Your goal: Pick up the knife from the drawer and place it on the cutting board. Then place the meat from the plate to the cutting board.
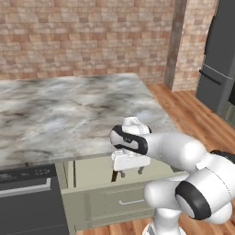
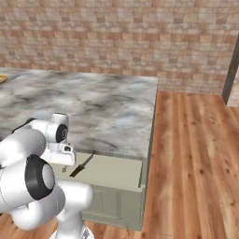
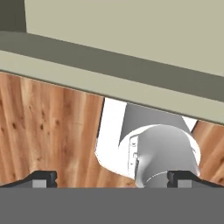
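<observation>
Marble counter, open drawer, knife inside, gripper above

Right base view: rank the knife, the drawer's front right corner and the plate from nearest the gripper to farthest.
1. knife, in the open drawer just right of the gripper.
2. Drawer's front right corner, farther right.
3. plate, at the counter's far left edge.
</observation>
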Tool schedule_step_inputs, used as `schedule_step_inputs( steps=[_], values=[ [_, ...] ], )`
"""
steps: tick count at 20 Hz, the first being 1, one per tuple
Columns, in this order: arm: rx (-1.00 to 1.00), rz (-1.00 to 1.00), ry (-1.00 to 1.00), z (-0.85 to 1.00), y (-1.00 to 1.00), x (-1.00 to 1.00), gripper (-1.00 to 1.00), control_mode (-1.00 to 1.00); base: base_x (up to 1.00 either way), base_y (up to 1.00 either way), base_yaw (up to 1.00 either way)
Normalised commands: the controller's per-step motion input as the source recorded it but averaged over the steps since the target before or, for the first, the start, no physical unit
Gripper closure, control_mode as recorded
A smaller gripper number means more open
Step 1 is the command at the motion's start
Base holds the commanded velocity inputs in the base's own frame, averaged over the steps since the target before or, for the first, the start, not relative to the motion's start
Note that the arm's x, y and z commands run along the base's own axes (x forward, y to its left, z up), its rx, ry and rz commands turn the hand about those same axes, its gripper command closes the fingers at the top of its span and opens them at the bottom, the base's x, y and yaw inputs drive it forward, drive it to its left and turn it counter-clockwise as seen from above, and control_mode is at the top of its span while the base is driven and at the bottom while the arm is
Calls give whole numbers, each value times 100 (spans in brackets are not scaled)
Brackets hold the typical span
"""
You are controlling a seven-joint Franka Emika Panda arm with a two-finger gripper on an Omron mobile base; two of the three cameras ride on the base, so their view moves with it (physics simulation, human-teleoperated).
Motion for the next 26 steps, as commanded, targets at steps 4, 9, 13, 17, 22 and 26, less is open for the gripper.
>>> schedule_step_inputs(
  steps=[4, 9, 13, 17, 22, 26],
  values=[
    [0, 10, 5, -35, 13, -16, -100, -100, 0, 0, 0],
    [0, 8, 2, -29, 10, -16, -100, -100, 0, 0, 0],
    [0, 7, 2, -24, 9, -23, -100, -100, 0, 0, 0],
    [3, 4, -1, -5, 3, -36, -100, -100, 0, 0, 0],
    [2, -4, -3, 38, -18, -12, -100, -100, 0, 0, 0],
    [1, -12, 0, 29, -12, 21, -100, -100, 0, 0, 0]
  ],
)
